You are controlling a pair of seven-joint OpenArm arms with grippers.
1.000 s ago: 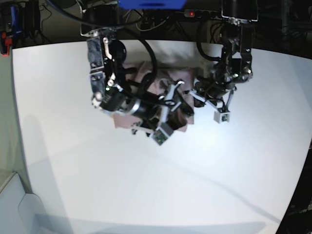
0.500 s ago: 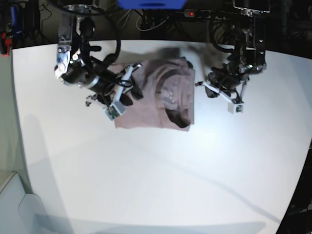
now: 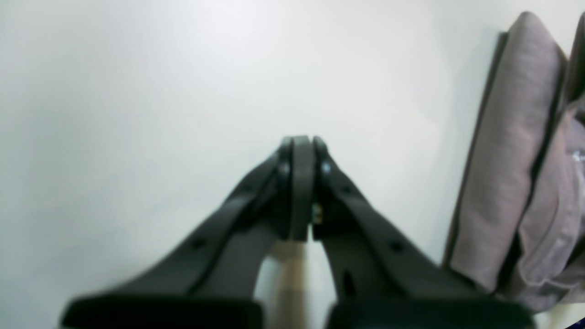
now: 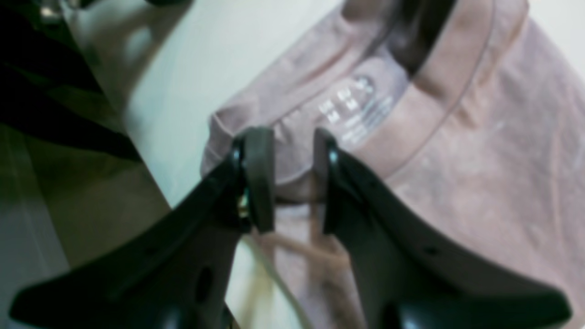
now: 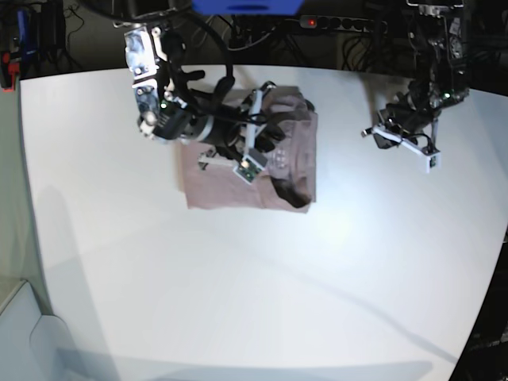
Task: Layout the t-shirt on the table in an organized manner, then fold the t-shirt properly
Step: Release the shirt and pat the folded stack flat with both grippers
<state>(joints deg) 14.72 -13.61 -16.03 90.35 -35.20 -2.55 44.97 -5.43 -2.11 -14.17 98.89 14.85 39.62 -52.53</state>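
- The table (image 5: pixel 262 286), a broad white top with a curved far edge, is filling most of the base view and is carrying the one garment near its far middle.
- The t-shirt (image 5: pixel 222 186), dusty mauve, is lying as a roughly squared, layered bundle toward the far edge of the table; folds are bunching along its right side in the base view, and a dark pocket is gaping at the near right corner.
- In the right wrist view the ribbed collar (image 4: pixel 438 98) and a faint printed size label (image 4: pixel 356 112) inside the neck are showing; the image is blurring finer detail.
- The right gripper (image 4: pixel 295 183) is hovering over the shirt's collar end, its jaws standing partly apart with cloth showing in the gap; whether they are pinching any of it, I cannot tell.
- The left gripper (image 3: pixel 299 146) is sitting over bare table, well apart from the bundle in the base view, its jaws pressing fully together on nothing; a stacked edge of the shirt is lying off to its side.
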